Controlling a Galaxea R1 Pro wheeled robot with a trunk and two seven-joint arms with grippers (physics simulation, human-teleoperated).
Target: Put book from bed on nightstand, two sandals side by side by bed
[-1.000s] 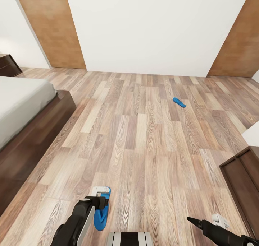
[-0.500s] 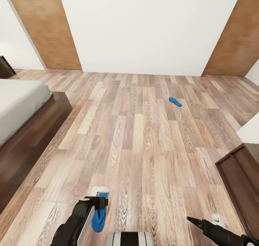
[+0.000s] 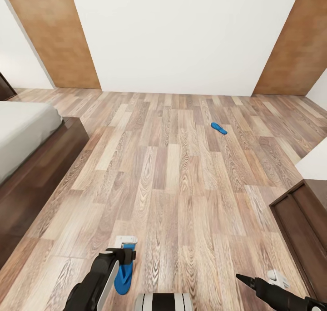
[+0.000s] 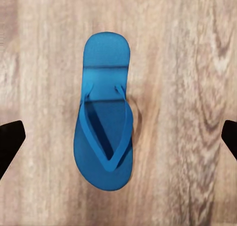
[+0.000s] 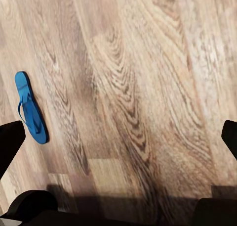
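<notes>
One blue sandal [image 3: 122, 274] lies flat on the plank floor under my left gripper [image 3: 126, 245]. In the left wrist view this sandal [image 4: 104, 122] lies between the gripper's [image 4: 118, 142] widely spread black fingertips [image 4: 10, 142], which stand open and apart from it. The other sandal [image 3: 219, 128] lies far off on the floor towards the white wall. My right gripper [image 3: 277, 278] hangs open over bare floor at the lower right, and its wrist view catches a sandal [image 5: 30, 114] off to one side. The bed [image 3: 27, 134] stands at the left. The book is out of view.
A long dark-brown floor cabinet [image 3: 302, 229] stands at the right edge. A dark wooden corner [image 3: 5, 87] shows beyond the bed at the far left. Wood-panelled wall sections [image 3: 54, 34] flank the white wall. Open plank floor lies between the bed and the cabinet.
The whole head view has shifted, so the camera has moved. Both arms keep their places in the picture and both sandals still lie on the floor.
</notes>
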